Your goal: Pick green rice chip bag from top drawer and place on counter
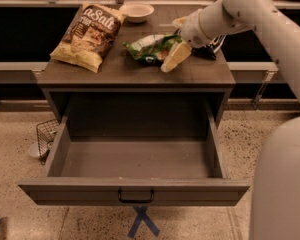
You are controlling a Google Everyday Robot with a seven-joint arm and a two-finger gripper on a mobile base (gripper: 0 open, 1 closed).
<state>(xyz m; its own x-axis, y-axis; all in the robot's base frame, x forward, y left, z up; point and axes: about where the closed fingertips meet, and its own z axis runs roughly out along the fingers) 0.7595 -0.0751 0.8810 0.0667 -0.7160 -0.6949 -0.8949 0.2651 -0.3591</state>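
gripper [171,43] over counter [115,70], fingers [172,59] apart round bag [149,46] end; we judge it light, crinkly, slippery: back away.

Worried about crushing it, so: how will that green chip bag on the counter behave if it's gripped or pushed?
The green rice chip bag, at the gripper on the counter, looks wrinkly and glossy: probably floppy, light, likely slippery. It lies flat, so it should slide, not roll.

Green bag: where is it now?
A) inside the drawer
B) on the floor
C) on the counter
C: the green bag lies on the counter, with the hand right beside it at its right end.
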